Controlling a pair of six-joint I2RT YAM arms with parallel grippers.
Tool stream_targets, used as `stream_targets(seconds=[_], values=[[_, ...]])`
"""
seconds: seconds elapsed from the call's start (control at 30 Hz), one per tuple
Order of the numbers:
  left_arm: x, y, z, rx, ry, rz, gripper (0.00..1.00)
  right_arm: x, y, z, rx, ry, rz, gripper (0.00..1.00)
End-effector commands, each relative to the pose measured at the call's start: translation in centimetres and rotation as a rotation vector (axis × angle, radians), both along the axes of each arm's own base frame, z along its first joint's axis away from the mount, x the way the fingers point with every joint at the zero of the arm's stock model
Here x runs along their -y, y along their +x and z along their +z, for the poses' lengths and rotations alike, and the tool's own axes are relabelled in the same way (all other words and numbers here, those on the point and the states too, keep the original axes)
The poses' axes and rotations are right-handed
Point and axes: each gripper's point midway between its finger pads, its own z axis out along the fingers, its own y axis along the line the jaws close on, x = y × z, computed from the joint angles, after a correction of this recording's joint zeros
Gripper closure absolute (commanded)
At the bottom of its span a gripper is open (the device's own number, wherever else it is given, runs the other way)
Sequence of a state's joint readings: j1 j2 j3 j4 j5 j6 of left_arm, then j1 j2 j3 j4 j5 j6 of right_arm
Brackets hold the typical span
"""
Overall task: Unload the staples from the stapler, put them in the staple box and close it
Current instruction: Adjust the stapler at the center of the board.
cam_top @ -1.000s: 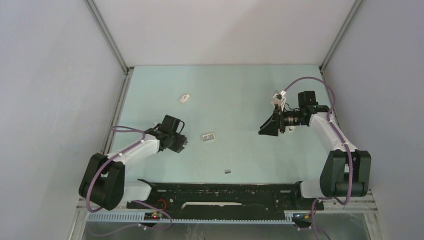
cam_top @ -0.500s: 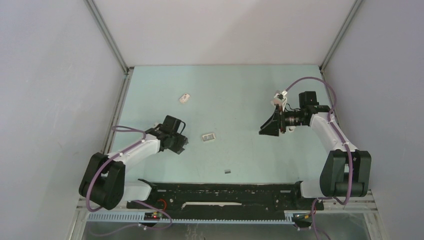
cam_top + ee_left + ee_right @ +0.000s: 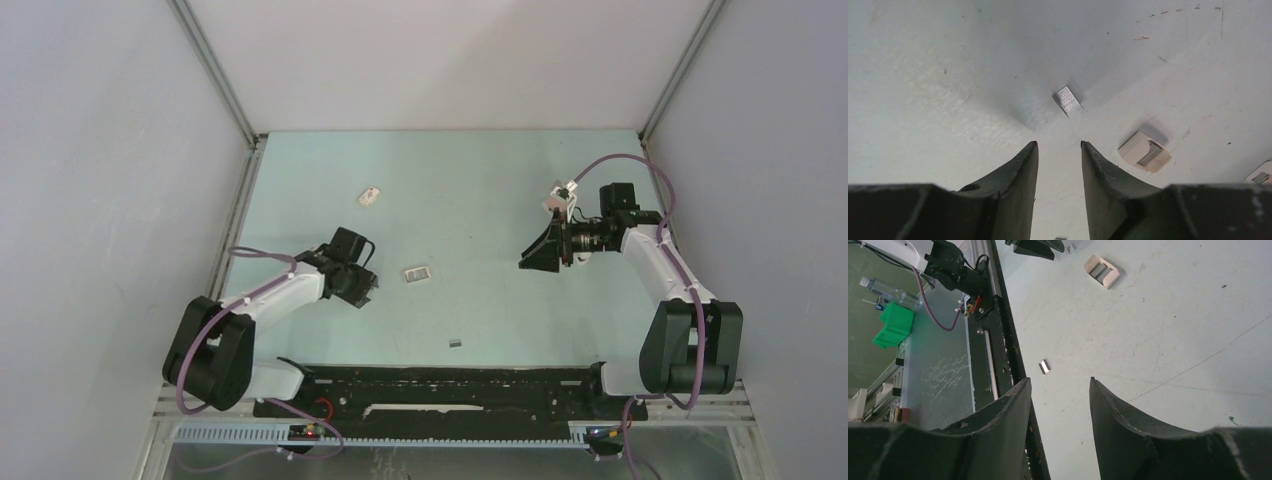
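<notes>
The left claw hangs low over the pale green table, left of the middle. Its two dark fingers stand parted with bare table showing in the gap, so it is open and holds nothing. Farther back on the table, well apart from it, lies a small white piece with a grey mark; what it is cannot be told.

Just to the right of the left claw sits a small beige open box. In the right wrist view it shows grey pieces lying inside.

Nearer the front edge, right of the box and apart from it, one short grey metal strip of staples lies flat on the table by itself. In the right wrist view it is ahead of the fingertips and nothing touches it. No stapler can be made out in any view.

On the right side the right claw is raised and turned towards the middle of the table. Its dark fingers are spread apart and nothing sits between them, so it is open and empty. It is well apart from the strip and the box.
</notes>
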State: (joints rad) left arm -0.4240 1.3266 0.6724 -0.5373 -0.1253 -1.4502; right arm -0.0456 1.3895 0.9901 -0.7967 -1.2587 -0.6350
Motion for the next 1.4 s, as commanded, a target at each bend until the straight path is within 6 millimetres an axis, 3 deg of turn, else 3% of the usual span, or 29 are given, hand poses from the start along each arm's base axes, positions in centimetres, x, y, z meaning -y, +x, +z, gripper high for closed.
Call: stream_targets(seconds=[0.0, 0.77, 1.37], values=[[0.4, 1.1, 1.1, 0.012, 0.010, 0.019, 0.57, 0.0, -0.1, 1.0, 0.036, 0.025, 0.011, 0.44], [-0.5, 2.3, -0.5, -0.140, 0.083, 0.099, 0.59, 0.2, -0.1, 1.1, 0.037, 0.034, 0.003, 0.45], [-1.1, 3.2, -0.9, -0.155, 0.075, 0.106, 0.60, 0.4, 0.0, 1.1, 0.038, 0.035, -0.003, 0.45]])
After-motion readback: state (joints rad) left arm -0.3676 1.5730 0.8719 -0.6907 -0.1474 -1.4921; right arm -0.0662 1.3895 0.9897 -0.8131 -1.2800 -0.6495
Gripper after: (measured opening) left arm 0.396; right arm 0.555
